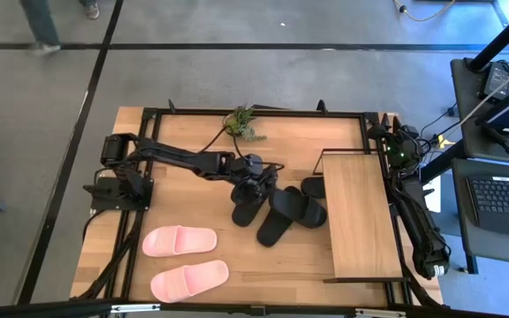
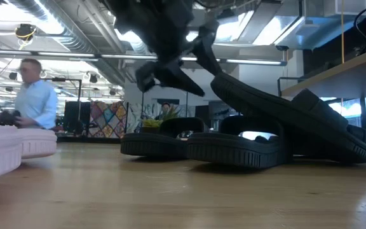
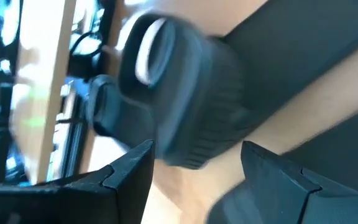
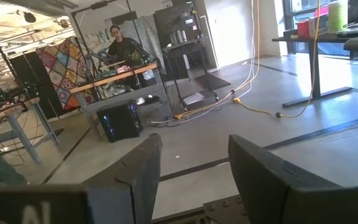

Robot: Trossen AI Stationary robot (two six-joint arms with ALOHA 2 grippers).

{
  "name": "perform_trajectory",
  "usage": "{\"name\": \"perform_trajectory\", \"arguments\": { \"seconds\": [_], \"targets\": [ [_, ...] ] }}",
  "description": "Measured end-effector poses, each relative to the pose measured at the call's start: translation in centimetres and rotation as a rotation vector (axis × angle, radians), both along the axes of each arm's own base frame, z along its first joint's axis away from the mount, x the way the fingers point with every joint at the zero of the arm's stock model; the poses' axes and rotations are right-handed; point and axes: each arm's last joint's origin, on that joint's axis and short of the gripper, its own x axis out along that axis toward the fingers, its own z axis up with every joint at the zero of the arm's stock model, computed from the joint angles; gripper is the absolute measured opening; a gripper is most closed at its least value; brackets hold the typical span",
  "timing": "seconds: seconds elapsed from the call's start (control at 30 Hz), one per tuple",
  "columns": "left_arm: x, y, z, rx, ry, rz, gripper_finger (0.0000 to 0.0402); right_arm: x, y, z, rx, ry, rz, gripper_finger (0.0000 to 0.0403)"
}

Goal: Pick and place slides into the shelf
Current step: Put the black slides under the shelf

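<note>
The left gripper (image 1: 256, 179) is seen at the table's centre with its fingers (image 3: 126, 177) partly open, a black slide (image 3: 185, 106) lying in the gap between them; no contact can be made out. In the low view that gripper (image 2: 170, 73) hangs above the black slides (image 2: 246, 143), one of which is tilted up against the others. Four black slides (image 1: 281, 208) are clustered at the gripper's five o'clock, one partly tucked beneath the shelf (image 1: 356, 216), which stands at three o'clock. Two pink slides (image 1: 184, 259) lie side by side at seven o'clock, well apart from the black ones. The right gripper (image 4: 191, 171) is parked along the table's right edge, its fingers partly open and holding nothing. A plant sprig (image 1: 244, 124) rests at twelve o'clock.
</note>
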Motion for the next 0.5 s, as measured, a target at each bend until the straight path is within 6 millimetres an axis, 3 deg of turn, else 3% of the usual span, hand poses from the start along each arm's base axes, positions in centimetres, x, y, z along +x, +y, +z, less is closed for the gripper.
{"name": "perform_trajectory", "arguments": {
  "seconds": [0.3, 0.5],
  "targets": [
    [0.6, 0.1, 0.0, 0.019, -0.060, 0.024, 0.0232, 0.1, 0.0, 0.2, -0.020, -0.004, 0.030, 0.0188],
    [0.6, 0.1, 0.0, 0.017, -0.061, 0.027, 0.0232, 0.3, 0.5, 2.8, -0.297, -0.039, 0.159, 0.0188]
  ]
}}
